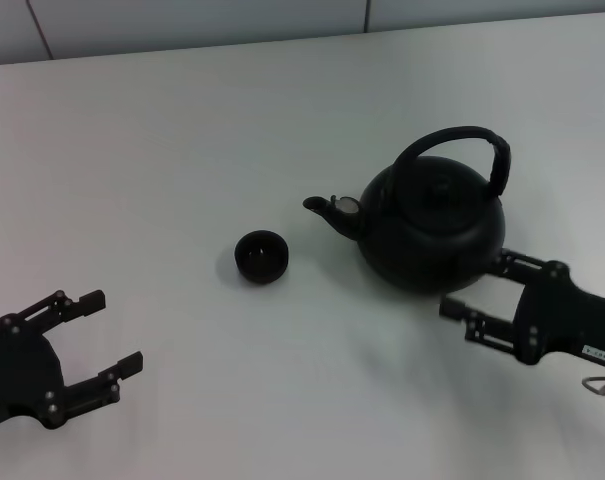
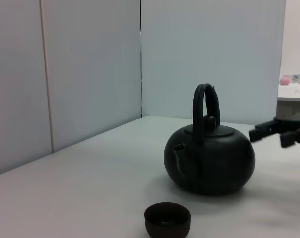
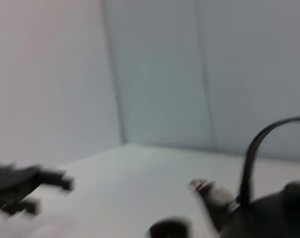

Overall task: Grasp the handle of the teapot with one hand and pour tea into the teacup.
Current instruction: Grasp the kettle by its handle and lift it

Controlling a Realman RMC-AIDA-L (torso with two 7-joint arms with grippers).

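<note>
The matte black teapot (image 1: pixel 432 228) stands on the white table right of centre, its spout pointing left toward the teacup (image 1: pixel 261 256). Its arched handle (image 1: pixel 452 138) stands upright, thicker on the right side. My right gripper (image 1: pixel 472 286) is open and empty, raised above the table just right of the teapot's base, below the handle. My left gripper (image 1: pixel 120 329) is open and empty at the near left, well apart from the cup. The left wrist view shows the teapot (image 2: pixel 209 158), the handle (image 2: pixel 205 106), the teacup (image 2: pixel 167 219) and the right gripper (image 2: pixel 281 134).
The white table (image 1: pixel 182 150) runs back to a pale wall. The right wrist view shows the teapot (image 3: pixel 269 215), its handle (image 3: pixel 251 148), the cup (image 3: pixel 168 229) and the left gripper (image 3: pixel 26 187) far off.
</note>
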